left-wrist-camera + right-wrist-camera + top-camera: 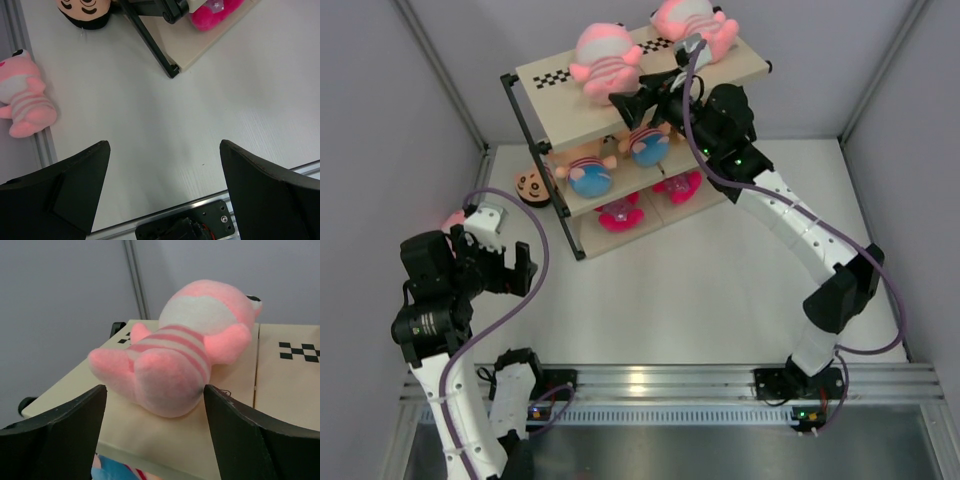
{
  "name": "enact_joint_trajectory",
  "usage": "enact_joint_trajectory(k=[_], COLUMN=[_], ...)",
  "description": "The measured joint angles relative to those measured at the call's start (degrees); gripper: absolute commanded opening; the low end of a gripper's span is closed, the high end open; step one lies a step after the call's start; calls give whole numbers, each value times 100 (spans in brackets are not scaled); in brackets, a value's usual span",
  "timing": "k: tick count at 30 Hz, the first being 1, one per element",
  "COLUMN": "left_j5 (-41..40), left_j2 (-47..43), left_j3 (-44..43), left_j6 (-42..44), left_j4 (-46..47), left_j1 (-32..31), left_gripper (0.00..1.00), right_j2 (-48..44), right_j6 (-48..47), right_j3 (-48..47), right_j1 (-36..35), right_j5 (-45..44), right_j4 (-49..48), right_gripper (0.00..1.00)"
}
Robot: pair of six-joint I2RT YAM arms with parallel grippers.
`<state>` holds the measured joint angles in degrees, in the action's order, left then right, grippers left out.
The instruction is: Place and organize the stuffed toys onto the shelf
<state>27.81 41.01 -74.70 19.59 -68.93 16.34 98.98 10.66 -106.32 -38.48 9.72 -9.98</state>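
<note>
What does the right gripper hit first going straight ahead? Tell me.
The open right gripper would first meet the pink striped plush toy lying on the shelf's cream top board, seemingly just ahead.

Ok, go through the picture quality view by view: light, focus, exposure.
Top external: soft, even light, the shelf sharp throughout. Left wrist: the white table reads bright and nearly featureless, while the left tool is a dark silhouette with little detail. Right wrist: the pink toy is well lit and fairly sharp; the right tool in front is near-black.
</note>
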Motion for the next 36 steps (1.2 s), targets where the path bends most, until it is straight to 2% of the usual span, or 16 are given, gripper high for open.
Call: enact_joint_trajectory(k=[2, 3, 4, 6, 9, 16, 23, 29, 36], left_j5=[-22, -24, -26, -31, -50, -127, -223, -289, -326], left_j2=[0, 0, 0, 0, 0, -4, -42, -39, -35], left_j3=[0, 0, 0, 0, 0, 9, 157, 293, 389], left_j6=[0, 0, 0, 0, 2, 26, 94, 136, 136], left_j4=[0, 0, 0, 0, 0, 2, 39, 55, 131], left_j1=[0, 0, 0, 0, 0, 2, 4, 4, 4], left_gripper=[97, 97, 97, 97, 97, 97, 97, 97, 97], right_j2=[129, 175, 210, 273, 306, 308, 656, 664, 918], right_j6=[55, 90, 92, 138, 114, -81, -413, -669, -654], right_j3=[-76, -98, -107, -155, -251, -356, -1578, -1718, -1862], right_j1=[2, 4, 13, 28, 37, 208, 920, 1064, 1064], right_j5=[-195, -280, -348, -457, -577, -627, 426, 1117, 1786], right_j4=[-52, -92, -136, -173, -203, -219, 791, 1327, 1436], right_gripper=[63, 50, 45, 34, 25, 17, 19, 20, 21])
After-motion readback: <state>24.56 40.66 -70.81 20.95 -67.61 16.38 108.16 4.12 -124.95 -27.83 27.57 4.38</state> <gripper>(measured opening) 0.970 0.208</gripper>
